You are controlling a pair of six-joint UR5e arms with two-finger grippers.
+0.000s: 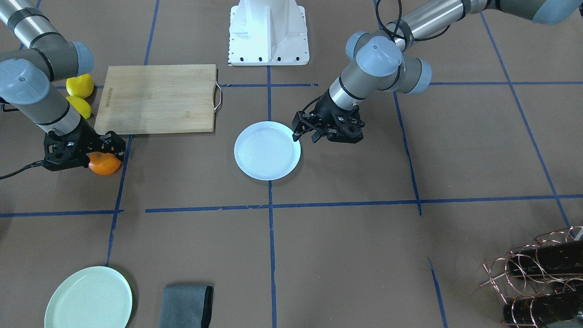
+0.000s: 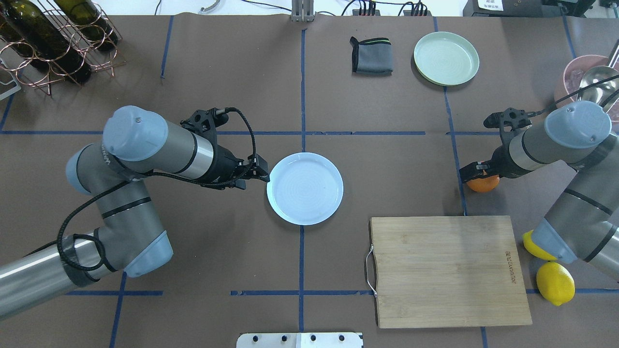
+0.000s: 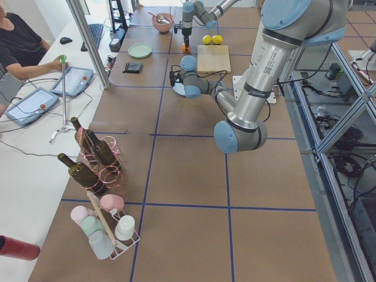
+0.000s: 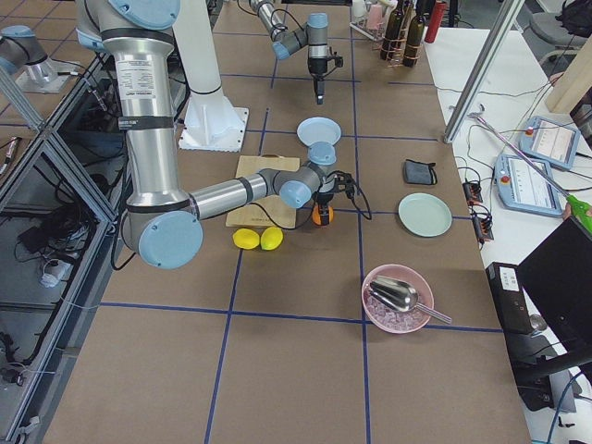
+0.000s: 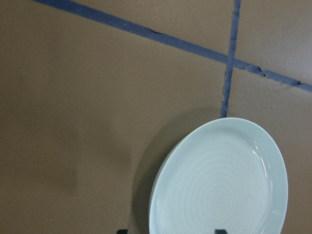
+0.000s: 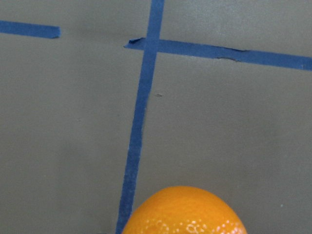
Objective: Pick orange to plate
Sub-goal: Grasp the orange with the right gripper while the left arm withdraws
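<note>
- The plate [image 2: 305, 188] lies flat at the centre of the overhead view, with brown surface [image 2: 401, 179] and blue tape lines on every side of it.
- A stretch of open surface runs from the plate's right rim to the orange [image 2: 483, 184].
- The cutting board [image 2: 447, 270] fills the lower right. Its top edge is near the orange but does not touch it.
- Two lemons [image 2: 555, 282] lie at the board's right edge, one partly under my right arm.
- A mint-green plate [image 2: 446, 58] and a folded grey cloth [image 2: 371, 55] lie along the top, well apart from both arms.
- My left end effector [image 1: 305, 136] is about half open and holds nothing, just beside the plate's rim.
- The orange rests on the surface at right-middle, well apart from the plate.
- My right end effector [image 2: 476, 170] sits directly over the orange and covers its upper part. I cannot tell whether it grips.
</note>
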